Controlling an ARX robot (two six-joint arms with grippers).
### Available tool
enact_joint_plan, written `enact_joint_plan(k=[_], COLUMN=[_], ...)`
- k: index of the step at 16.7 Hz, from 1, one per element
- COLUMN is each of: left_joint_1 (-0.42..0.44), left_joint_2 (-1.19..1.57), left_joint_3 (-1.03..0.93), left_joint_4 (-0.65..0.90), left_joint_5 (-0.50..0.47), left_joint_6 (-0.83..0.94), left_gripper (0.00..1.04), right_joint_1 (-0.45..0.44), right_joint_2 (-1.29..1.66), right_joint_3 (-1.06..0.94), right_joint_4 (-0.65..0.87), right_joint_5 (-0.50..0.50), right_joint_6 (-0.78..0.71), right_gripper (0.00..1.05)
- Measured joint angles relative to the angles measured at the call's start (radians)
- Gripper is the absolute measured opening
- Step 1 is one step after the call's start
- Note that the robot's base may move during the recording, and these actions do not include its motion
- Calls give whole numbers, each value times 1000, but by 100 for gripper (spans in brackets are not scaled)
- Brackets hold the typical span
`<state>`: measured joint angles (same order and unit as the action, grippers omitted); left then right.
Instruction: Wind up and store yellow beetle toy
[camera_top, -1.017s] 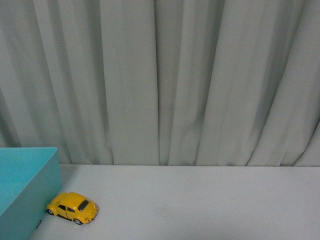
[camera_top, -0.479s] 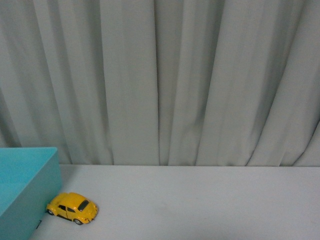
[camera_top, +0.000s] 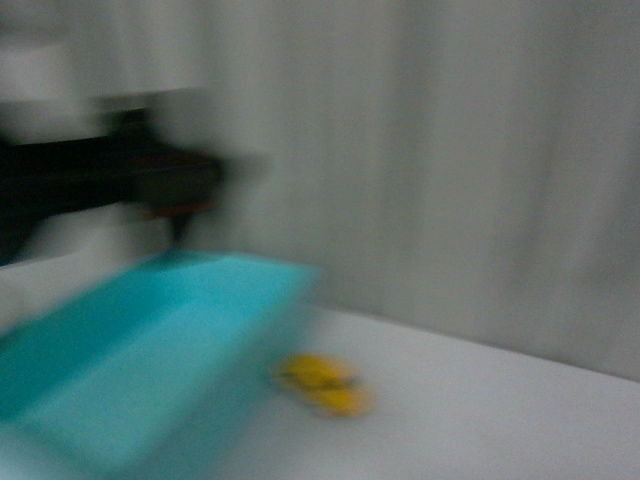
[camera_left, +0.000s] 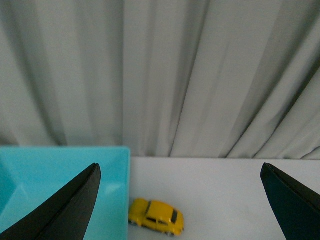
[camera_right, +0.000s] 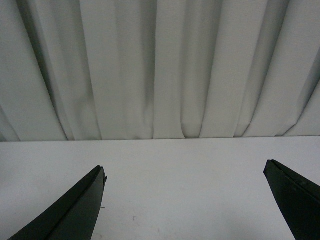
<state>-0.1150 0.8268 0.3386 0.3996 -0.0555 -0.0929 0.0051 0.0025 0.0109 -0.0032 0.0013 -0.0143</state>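
One yellow beetle toy (camera_left: 156, 217) beside box (camera_left: 65, 162)

Bare white tabletop (camera_right: 175, 180) open on rt. Lt blocked: turquoise open-top box (camera_left: 60, 165) wall just beside glossy yellow beetle toy (camera_left: 156, 217). Back closed off by grey pleated curtain (camera_left: 165, 75).

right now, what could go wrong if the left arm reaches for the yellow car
The yellow beetle toy sits right beside the teal box wall, so one of the open left fingers may strike the wall instead of clearing it.
It stands on its wheels; a nudge could roll it away.
The front view is blurred, a poor guide for aiming.
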Motion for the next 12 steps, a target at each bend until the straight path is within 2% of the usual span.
enact_joint_plan(k=[2, 4, 9, 10, 11, 12], left_joint_1=[-9, -23, -57, -65, -74, -73], left_joint_2=[322, 572, 699, 726, 773, 821], left_joint_3=[177, 351, 488, 524, 609, 683], left_joint_4=[74, 20, -92, -129, -259, -366], left_joint_5=[40, 108, 188, 217, 258, 228], left_joint_6=[192, 402, 621, 693, 866, 1052], left_gripper=[98, 98, 98, 98, 98, 98], right_joint_1=[0, 0, 0, 0, 0, 0], right_joint_2=[0, 0, 0, 0, 0, 0], right_joint_3=[0, 0, 0, 0, 0, 0], right_joint_4=[-1, 0, 0, -1, -1, -1], right_joint_5=[-1, -1, -1, -1, -1, -1], right_joint_6=[0, 0, 0, 0, 0, 0], right_gripper=[98, 98, 98, 98, 98, 98])
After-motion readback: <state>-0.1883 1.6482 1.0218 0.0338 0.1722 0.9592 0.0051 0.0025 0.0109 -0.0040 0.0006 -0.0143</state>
